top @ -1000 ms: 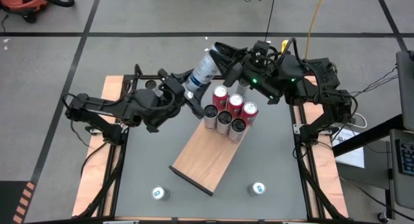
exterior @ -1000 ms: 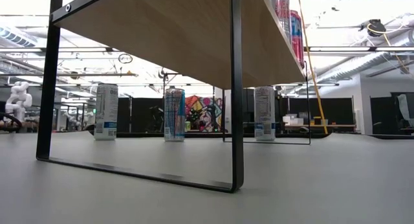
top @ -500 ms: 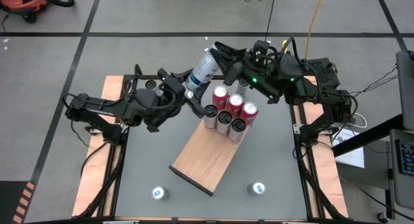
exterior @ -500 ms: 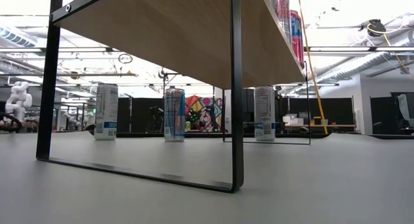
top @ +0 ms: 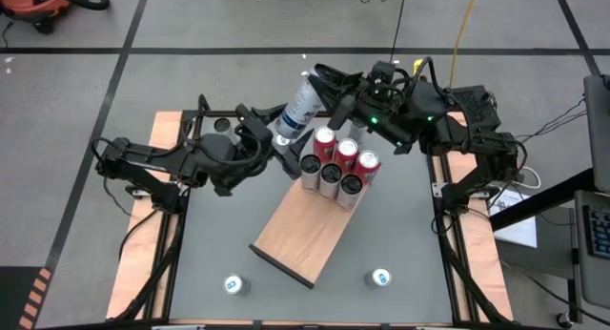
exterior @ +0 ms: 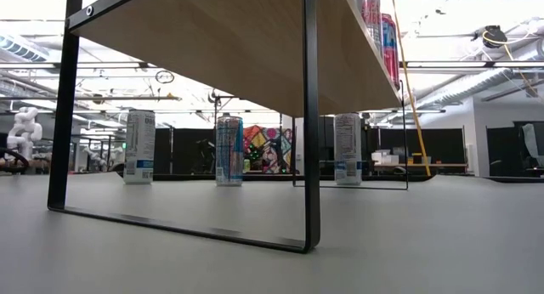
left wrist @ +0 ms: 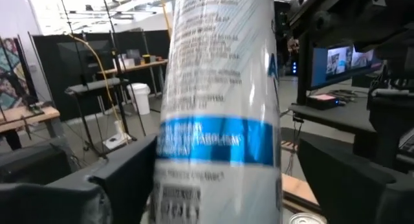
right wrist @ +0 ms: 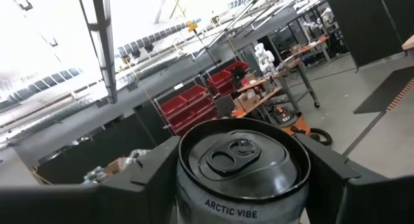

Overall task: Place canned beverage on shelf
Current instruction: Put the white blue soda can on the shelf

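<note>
Right wrist view shows the right gripper (right wrist: pixel 242 169) closed on the top end of a white and blue can (right wrist: pixel 240 162), with a dark finger (right wrist: pixel 136 179) pressed on each side of its rim and the pull tab facing the camera. High view shows the same white and blue can (top: pixel 299 103) tilted in the air past the far end of the shelf (top: pixel 305 230), held up there by the right gripper (top: pixel 322 87). Seen from the middle of the shelf, this can is at about 12 o'clock. The left gripper (top: pixel 276 139) is at the lower end of the can, at about 11 o'clock from the shelf middle. Left wrist view shows the left gripper (left wrist: pixel 223 179) with its fingers (left wrist: pixel 123 175) spread wide, one on each side of the can (left wrist: pixel 220 94), and I cannot tell if they touch it. The shelf is a long wooden board lying slanted across the grey table (top: pixel 219 244). Three red cans (top: pixel 335 163) and three silver cans stand close together on its far end, just below the tilted can. Two more cans (top: pixel 235 285) stand on the table near the front edge, at about 7 o'clock and 5 o'clock from the shelf. Low view looks under the shelf (exterior: pixel 229 39), where three cans (exterior: pixel 228 149) stand on the table behind its black legs.
</note>
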Tool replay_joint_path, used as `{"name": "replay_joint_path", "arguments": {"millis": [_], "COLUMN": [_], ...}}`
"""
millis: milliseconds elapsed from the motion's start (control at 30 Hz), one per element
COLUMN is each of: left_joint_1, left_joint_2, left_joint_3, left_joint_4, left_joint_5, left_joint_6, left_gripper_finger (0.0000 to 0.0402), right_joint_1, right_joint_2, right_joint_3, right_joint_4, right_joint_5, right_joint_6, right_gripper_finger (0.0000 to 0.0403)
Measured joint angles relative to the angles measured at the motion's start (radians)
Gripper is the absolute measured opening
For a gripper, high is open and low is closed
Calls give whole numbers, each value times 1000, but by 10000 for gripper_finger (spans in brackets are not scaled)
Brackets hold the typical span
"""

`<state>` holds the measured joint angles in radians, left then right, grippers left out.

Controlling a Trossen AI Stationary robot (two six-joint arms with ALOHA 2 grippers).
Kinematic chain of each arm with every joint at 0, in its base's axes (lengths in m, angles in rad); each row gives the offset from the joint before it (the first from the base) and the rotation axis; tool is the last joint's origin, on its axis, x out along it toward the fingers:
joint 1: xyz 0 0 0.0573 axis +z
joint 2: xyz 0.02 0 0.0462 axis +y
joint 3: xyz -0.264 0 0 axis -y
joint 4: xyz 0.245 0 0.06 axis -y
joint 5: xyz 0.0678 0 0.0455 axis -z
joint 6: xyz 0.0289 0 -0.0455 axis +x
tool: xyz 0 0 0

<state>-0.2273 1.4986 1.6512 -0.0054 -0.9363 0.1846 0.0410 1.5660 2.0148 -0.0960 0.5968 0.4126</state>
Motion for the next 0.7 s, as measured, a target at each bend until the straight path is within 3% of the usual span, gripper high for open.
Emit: {"name": "replay_joint_path", "arguments": {"millis": [267, 700], "left_joint_1": [-43, -154], "left_joint_2": [-10, -128], "left_joint_3": [0, 0], "left_joint_4": [-37, -363], "left_joint_5": [-1, -47], "left_joint_6": [-120, -371], "left_gripper_finger": [381, 382], "right_joint_1": [7, 90], "right_joint_2": [-28, -107], "right_joint_3": [0, 0], "right_joint_4": [-42, -207], "right_joint_5": [-2, -80], "right_joint_6": [-34, -94], "right_gripper_finger": [221, 222]}}
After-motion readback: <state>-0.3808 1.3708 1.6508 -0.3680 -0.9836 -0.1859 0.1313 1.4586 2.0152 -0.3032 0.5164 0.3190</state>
